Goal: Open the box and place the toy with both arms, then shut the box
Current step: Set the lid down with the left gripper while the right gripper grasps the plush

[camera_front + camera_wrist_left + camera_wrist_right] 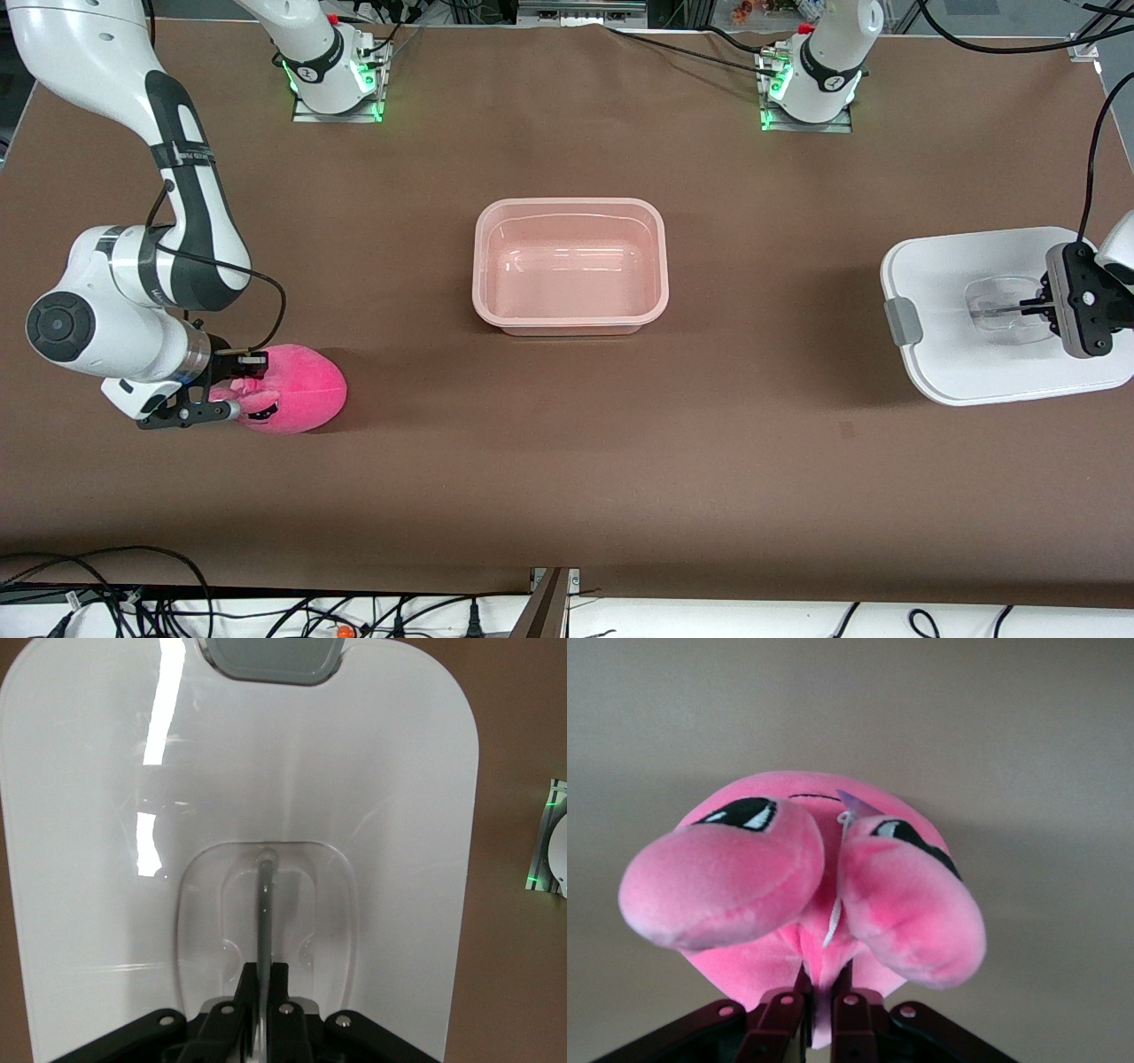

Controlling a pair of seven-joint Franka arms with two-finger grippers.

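Toy (297, 390) pinched low on its plush by right gripper (819, 1005), fingers nearly together on a fold of fabric; it sits at the right arm's end of the table. Lift straight up, carry over the open box (570, 266), release low. Left gripper (261, 997) is clamped on the lid (966, 301) handle, waiting.

Brown table (567, 461), black cables (133, 602) along its nearest edge.
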